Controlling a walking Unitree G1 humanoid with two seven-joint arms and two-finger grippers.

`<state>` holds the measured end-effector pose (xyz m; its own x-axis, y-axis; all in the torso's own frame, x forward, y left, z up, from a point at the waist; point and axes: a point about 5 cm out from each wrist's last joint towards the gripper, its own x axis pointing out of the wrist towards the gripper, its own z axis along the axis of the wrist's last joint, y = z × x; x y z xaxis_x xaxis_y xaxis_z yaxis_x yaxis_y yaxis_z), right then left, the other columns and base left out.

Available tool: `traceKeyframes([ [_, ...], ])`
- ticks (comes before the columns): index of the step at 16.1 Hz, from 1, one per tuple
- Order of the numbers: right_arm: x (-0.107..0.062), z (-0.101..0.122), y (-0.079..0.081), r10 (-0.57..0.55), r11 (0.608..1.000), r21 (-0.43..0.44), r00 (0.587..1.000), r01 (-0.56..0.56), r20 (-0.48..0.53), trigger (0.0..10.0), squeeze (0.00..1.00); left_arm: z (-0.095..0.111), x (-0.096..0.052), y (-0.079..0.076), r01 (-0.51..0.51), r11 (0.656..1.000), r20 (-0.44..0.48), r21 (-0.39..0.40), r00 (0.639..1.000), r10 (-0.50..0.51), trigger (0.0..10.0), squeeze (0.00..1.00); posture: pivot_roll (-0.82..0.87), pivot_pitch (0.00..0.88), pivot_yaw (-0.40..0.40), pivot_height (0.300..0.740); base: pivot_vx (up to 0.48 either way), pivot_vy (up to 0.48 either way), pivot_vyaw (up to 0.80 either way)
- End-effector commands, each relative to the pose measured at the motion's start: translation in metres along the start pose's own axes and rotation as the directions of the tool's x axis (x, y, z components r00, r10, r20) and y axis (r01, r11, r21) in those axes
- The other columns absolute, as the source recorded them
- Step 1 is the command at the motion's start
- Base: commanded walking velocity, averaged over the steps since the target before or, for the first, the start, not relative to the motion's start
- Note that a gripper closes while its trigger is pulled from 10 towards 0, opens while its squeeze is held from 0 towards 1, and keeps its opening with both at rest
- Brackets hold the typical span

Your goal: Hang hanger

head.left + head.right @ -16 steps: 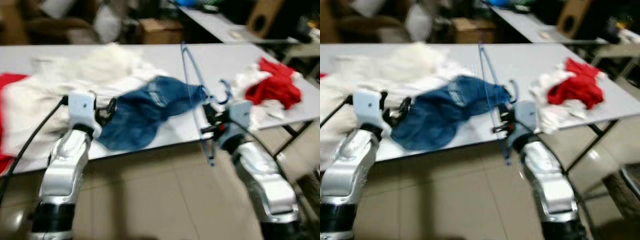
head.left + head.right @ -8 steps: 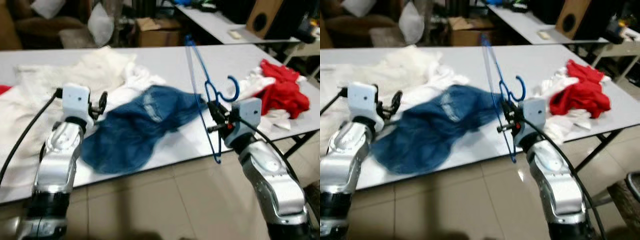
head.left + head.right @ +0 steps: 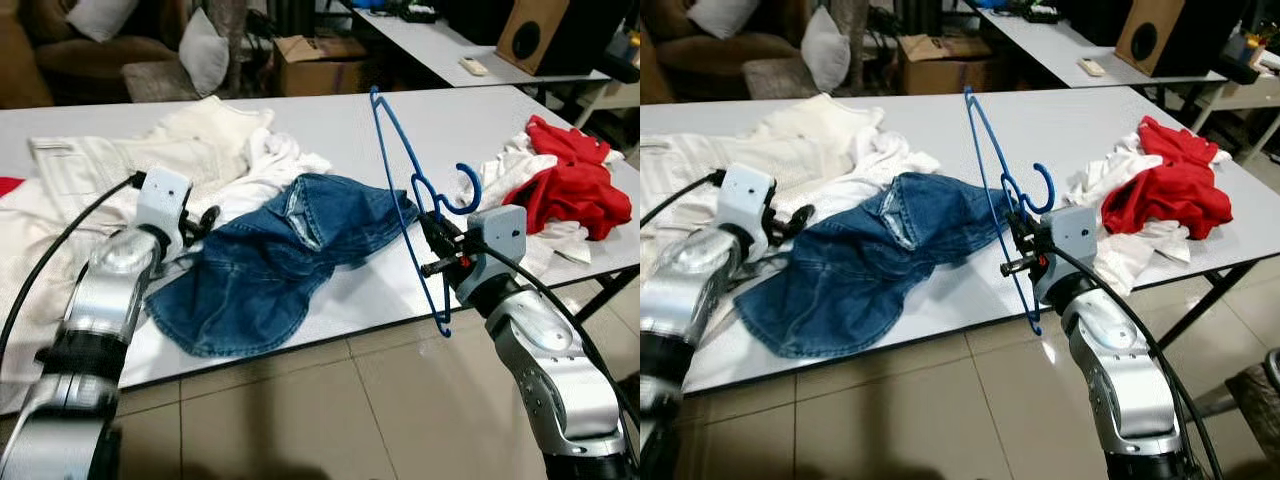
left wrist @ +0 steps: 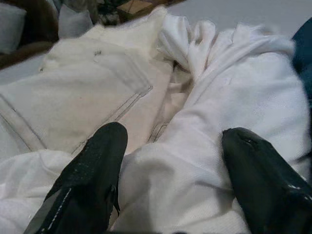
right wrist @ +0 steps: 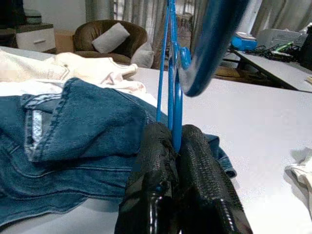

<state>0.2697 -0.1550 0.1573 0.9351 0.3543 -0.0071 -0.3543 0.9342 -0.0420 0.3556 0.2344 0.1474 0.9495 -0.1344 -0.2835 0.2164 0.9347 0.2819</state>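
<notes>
A thin blue hanger (image 3: 405, 190) stands on edge above the white table (image 3: 440, 120), its hook (image 3: 463, 188) curling toward my right arm. My right gripper (image 3: 432, 232) is shut on the hanger's neck, just past the table's front edge; in the right wrist view the black fingers (image 5: 195, 170) pinch the blue wire (image 5: 171, 73). Blue jeans (image 3: 280, 255) lie crumpled on the table between my arms. My left gripper (image 3: 205, 220) hovers open over white clothes (image 4: 195, 161) at the jeans' left edge, its fingers (image 4: 85, 183) spread with nothing between them.
A heap of cream and white clothes (image 3: 150, 160) covers the table's left part. A red and white pile (image 3: 565, 180) lies at the right end. Behind stand a second table (image 3: 450, 45), a cardboard box (image 3: 320, 65), a sofa with cushions (image 3: 100, 40) and a speaker (image 3: 530, 30).
The camera has steadied and the picture has sharpened. My right gripper still holds the hanger, now more to the right. My left gripper has moved onto the white clothes.
</notes>
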Motion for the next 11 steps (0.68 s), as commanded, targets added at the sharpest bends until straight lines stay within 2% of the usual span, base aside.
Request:
traceKeyframes([
  [1,-0.001,0.002,-0.001,0.008,1.000,-0.002,1.000,-0.008,-0.001,10.0,0.00,-0.004,0.005,0.001,0.006,1.000,-0.036,0.020,0.999,-0.006,6.8,0.00,-0.12,0.000,-0.044,0.740,0.000,0.000,0.00],
  [2,-0.002,0.001,0.000,0.017,1.000,-0.006,1.000,-0.017,-0.007,10.0,0.00,-0.006,0.009,0.002,0.023,1.000,-0.065,0.012,0.998,-0.022,3.3,0.00,-0.12,0.000,-0.040,0.740,0.000,0.000,0.00],
  [3,-0.004,0.000,0.000,0.027,1.000,-0.009,1.000,-0.027,-0.017,10.0,0.00,-0.008,0.011,0.002,0.034,0.999,-0.096,0.026,0.995,-0.032,0.8,0.00,-0.13,0.000,-0.035,0.740,0.000,0.000,0.00],
  [4,-0.007,-0.001,0.000,0.036,0.999,-0.017,0.999,-0.036,-0.027,10.0,0.00,-0.007,0.012,0.003,0.052,0.998,-0.114,0.034,0.992,-0.048,0.0,0.00,-0.13,0.000,-0.030,0.740,0.000,0.000,0.00],
  [5,-0.009,-0.002,-0.002,0.031,0.999,-0.019,0.999,-0.031,-0.032,10.0,0.00,-0.007,0.013,0.003,0.077,0.997,-0.122,0.024,0.990,-0.074,0.0,0.00,-0.14,0.000,-0.028,0.740,0.000,0.000,0.00],
  [11,-0.008,-0.004,-0.010,-0.010,1.000,-0.030,0.999,0.009,-0.034,10.0,0.00,-0.001,0.016,0.006,0.087,0.995,-0.100,0.040,0.992,-0.083,0.0,0.00,-0.12,0.000,-0.039,0.740,0.000,0.000,0.00],
])
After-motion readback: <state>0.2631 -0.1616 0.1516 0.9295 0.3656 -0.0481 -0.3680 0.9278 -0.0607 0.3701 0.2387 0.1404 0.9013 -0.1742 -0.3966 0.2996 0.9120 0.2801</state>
